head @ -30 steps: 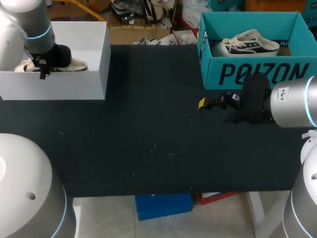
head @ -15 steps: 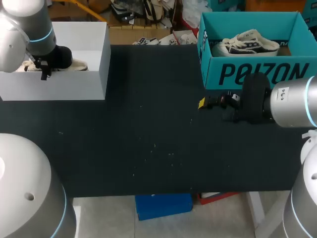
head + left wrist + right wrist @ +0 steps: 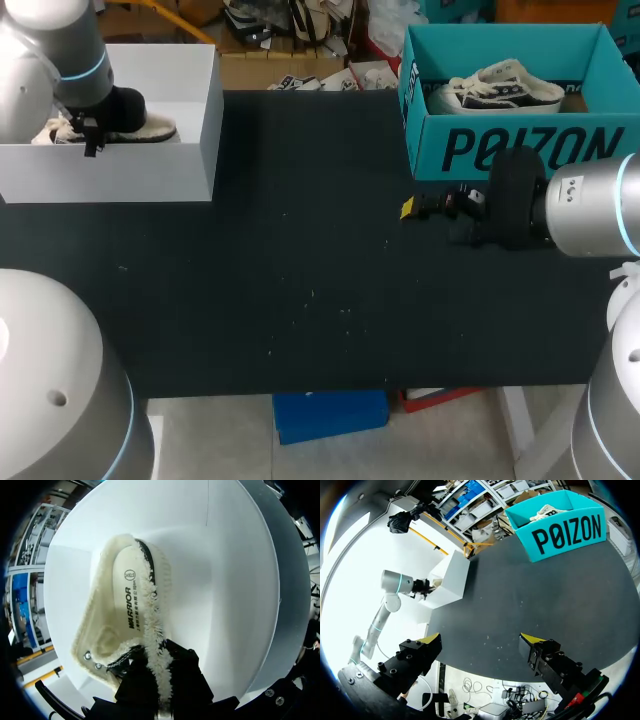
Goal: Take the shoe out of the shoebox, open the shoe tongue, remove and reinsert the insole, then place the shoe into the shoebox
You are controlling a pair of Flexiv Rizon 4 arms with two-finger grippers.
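A cream fleece-lined shoe (image 3: 155, 128) lies in the white shoebox (image 3: 150, 170) at the far left. My left gripper (image 3: 88, 140) reaches down into that box. In the left wrist view my left gripper (image 3: 160, 680) is shut on the shoe's (image 3: 125, 595) fleecy collar, and the insole faces the camera; the yellow tips are hidden by fleece. My right gripper (image 3: 410, 208) hangs open over the black table (image 3: 300, 260), just in front of the teal box (image 3: 510, 150). In the right wrist view nothing lies between the fingers of my right gripper (image 3: 481, 639).
The teal box holds a white and dark sneaker (image 3: 500, 88) and stands at the far right. In the right wrist view the teal box (image 3: 560, 530) and white shoebox (image 3: 451, 577) stand well ahead of the gripper, with bare table between them.
My left arm has shifted slightly inside the white box, and a little more of the shoe shows above its front wall. The right arm has not moved.
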